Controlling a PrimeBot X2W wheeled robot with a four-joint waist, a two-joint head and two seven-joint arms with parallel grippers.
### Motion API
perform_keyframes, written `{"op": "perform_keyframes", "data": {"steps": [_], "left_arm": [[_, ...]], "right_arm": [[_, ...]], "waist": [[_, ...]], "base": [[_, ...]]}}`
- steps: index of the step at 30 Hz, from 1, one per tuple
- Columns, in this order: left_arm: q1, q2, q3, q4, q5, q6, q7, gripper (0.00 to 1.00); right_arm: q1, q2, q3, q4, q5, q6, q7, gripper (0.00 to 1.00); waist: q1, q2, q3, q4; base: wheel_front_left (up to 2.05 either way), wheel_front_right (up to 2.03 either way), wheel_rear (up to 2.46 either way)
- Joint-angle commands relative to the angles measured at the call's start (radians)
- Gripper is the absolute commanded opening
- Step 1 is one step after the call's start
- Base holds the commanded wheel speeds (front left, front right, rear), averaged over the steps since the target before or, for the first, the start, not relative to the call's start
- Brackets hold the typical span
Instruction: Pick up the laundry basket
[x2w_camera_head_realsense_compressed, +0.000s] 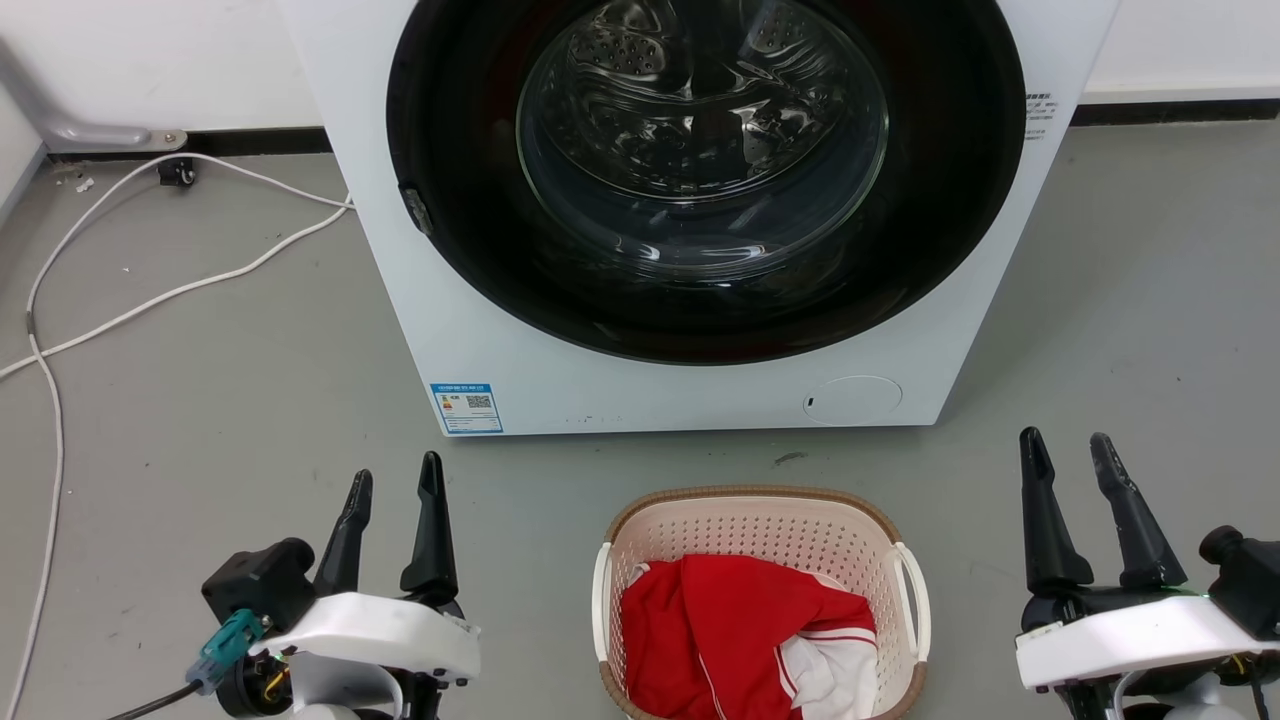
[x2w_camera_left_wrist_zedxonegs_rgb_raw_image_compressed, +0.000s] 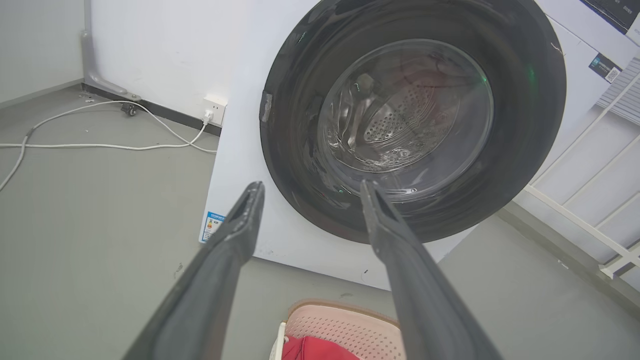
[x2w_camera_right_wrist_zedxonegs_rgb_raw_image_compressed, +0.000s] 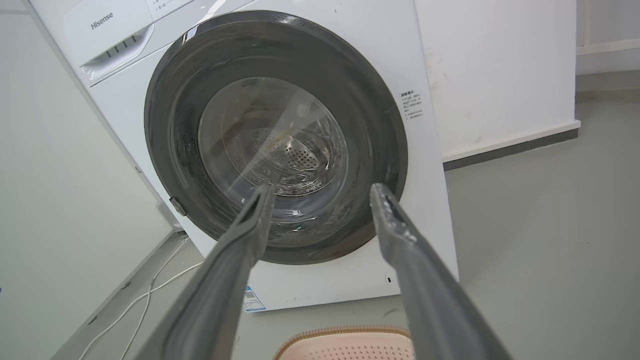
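My left gripper (x2w_camera_head_realsense_compressed: 397, 467) is empty with its fingers spread all the way and pointing forward at the washer (x2w_camera_head_realsense_compressed: 480, 330). My right gripper (x2w_camera_head_realsense_compressed: 1065, 438) is the same: empty, parted, aimed forward. Both hang above the floor (x2w_camera_head_realsense_compressed: 200, 400), touching nothing. The laundry basket (x2w_camera_head_realsense_compressed: 750, 493) sits on the floor between the two, close in front of the washer and lower than both sets of fingertips. It's inward of each gripper, to the right of the left one and to the left of the right one. A red garment (x2w_camera_head_realsense_compressed: 740, 620) lies inside it. Its white handles run front to back, the left handle (x2w_camera_head_realsense_compressed: 601, 600) facing my left arm and the right handle (x2w_camera_head_realsense_compressed: 918, 600) facing my right. The near end is cut off, so I can't call the long axis. The right gripper looks a bit nearer its handle. I'd say both need to drop and swing inward, one per handle.
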Motion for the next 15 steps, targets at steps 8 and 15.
{"op": "perform_keyframes", "data": {"steps": [8, 15], "left_arm": [[0.007, 0.006, -0.012, -0.003, 0.096, 0.008, -0.025, 1.00], [0.014, 0.005, -0.019, 0.005, 0.159, 0.012, -0.041, 1.00]], "right_arm": [[0.013, -0.002, 0.007, -0.030, -0.091, 0.000, -0.028, 1.00], [0.023, -0.002, 0.005, -0.036, -0.154, 0.000, -0.044, 1.00]], "waist": [[0.0000, 0.0000, 0.001, 0.001], [0.0000, 0.0000, -0.001, -0.001]], "base": [[0.00, 0.00, 0.00], [0.00, 0.00, 0.00]]}}
